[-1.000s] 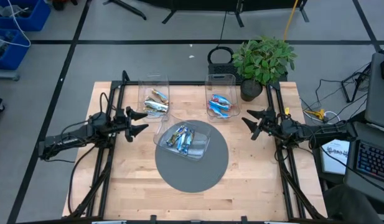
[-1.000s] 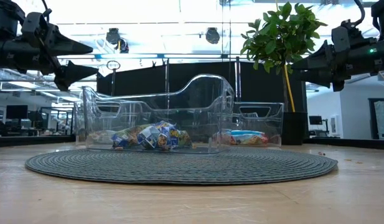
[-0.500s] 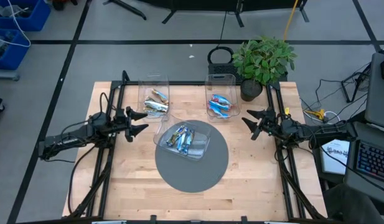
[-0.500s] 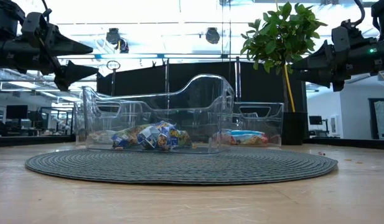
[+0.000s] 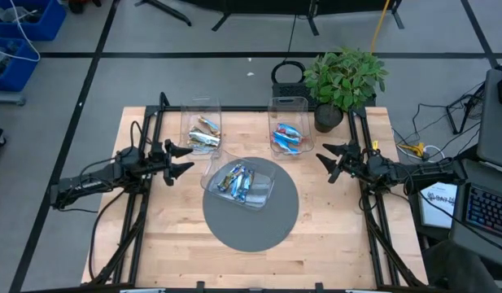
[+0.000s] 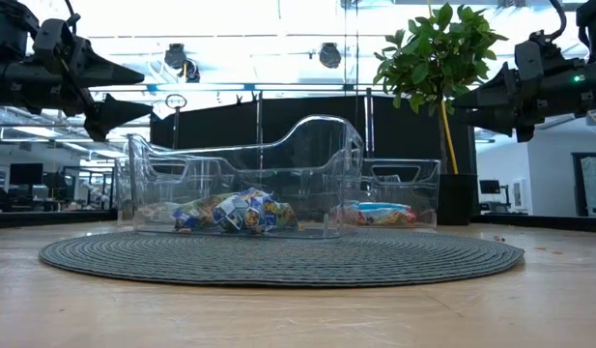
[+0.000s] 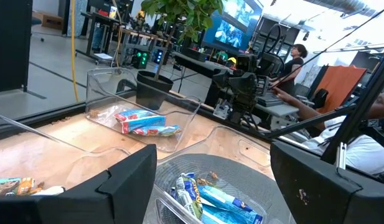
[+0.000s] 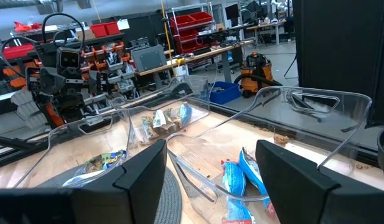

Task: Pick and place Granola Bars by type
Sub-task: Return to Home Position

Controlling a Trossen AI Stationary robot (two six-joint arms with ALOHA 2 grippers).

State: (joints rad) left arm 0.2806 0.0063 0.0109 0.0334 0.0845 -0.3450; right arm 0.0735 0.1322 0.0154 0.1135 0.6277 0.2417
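- We see both arms drawn back to the sides of the counter (image 5: 332,236). The left gripper (image 5: 186,159) hangs left of the bins and the right gripper (image 5: 323,162) right of them, each with fingers apart and nothing between them.
- The Granola Bars are all in clear bins. The tan bars (image 5: 205,134) lie in the far-left bin (image 5: 185,122), the red-marked bars (image 5: 286,137) in the far-right bin (image 5: 273,114), and the blue bars (image 5: 237,181) in the near bin (image 5: 263,175) on the round mat (image 5: 251,224).
- We judge the sorting done, so the risk lies in the retreat alone.
- The left fingertips sit just beside the far-left bin and the near bin. A swing inward could knock either light bin and spill sorted bars.
- The right arm lies near the potted plant (image 5: 345,77) — a wide lift could brush its leaves.
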